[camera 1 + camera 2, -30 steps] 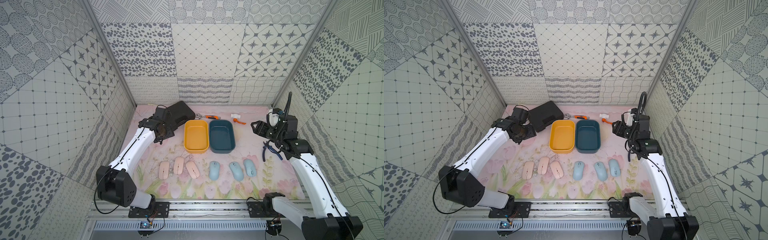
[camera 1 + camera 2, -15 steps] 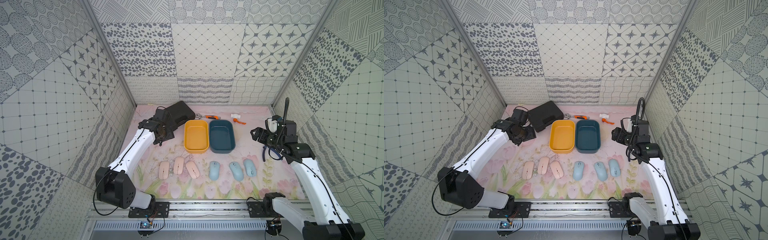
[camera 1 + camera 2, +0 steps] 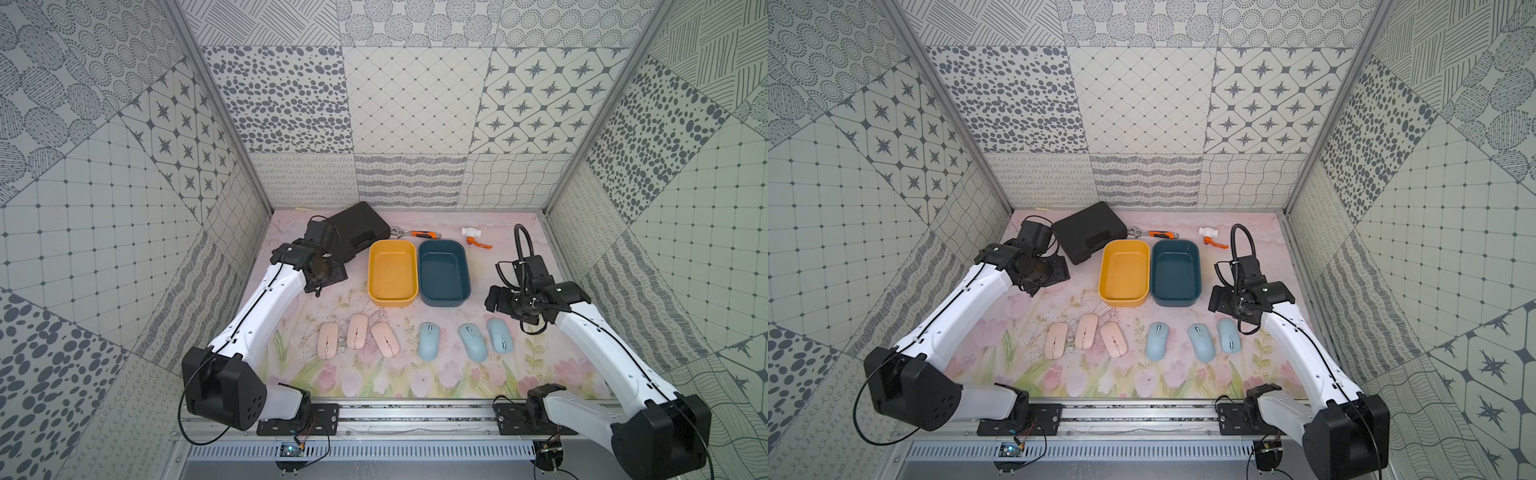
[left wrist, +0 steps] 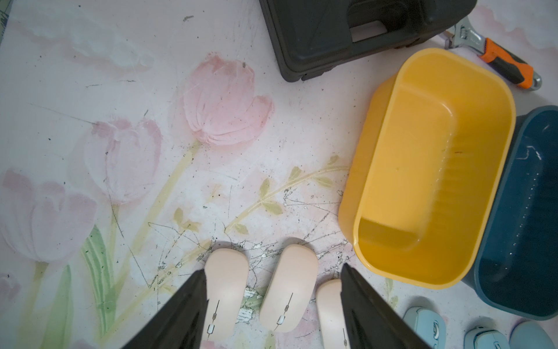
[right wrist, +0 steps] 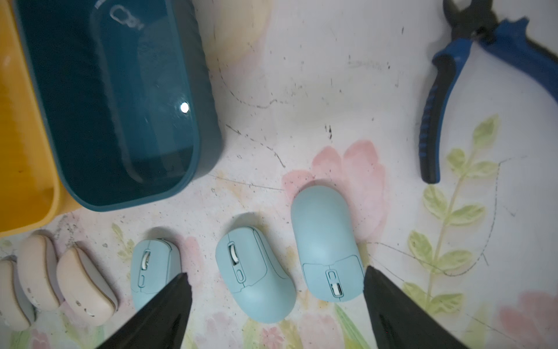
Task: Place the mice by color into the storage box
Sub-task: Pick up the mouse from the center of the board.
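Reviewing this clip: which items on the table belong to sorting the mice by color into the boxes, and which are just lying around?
Part of the job: three pink mice, three light blue mice, yellow box, dark teal box.
Just lying about: black case, orange-handled wrench, white and orange fitting, blue-handled pliers.

Three flat, pale pink mice lie side by side on the desk, left of centre, the middle one set slightly farther back. To their right lie three rounder light blue mice, none touching: two with the scroll wheel at the far end, the rightmost with it near. Just beyond, a yellow box and a dark teal box stand side by side, open-topped
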Robot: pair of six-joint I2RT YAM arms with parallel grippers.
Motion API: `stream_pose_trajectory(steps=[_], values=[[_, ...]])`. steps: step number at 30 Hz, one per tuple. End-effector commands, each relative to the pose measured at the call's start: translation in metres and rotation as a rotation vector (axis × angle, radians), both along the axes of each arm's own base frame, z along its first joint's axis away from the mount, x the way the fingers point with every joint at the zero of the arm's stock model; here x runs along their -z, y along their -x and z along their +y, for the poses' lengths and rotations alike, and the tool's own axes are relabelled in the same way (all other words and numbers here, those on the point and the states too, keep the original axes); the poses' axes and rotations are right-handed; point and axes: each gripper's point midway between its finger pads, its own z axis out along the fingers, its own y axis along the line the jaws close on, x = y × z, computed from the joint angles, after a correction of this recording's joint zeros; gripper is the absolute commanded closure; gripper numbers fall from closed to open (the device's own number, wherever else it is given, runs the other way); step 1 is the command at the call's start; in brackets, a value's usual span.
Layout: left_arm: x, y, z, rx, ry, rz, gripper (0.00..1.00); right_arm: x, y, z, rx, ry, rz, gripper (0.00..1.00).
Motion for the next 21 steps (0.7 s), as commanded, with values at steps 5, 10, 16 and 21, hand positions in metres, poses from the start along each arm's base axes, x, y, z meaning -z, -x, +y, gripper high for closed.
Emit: stream_pose_trajectory(steps=[5,10,16,21], values=[[-0.008,0.012,-0.007,0.017,0.053,0.005,0.27,0.032,0.023,-0.022,0.131,0.088,0.110,0.08],[-0.010,0.013,-0.013,0.034,0.090,-0.010,0.27,0.038,0.020,-0.019,0.117,0.080,0.098,0.08],[-0.007,0.014,-0.015,0.038,0.095,0.005,0.27,0.062,0.020,-0.019,0.124,0.097,0.170,0.08],[-0.010,0.016,-0.015,0.038,0.102,-0.009,0.27,0.086,0.023,-0.018,0.125,0.096,0.219,0.08]])
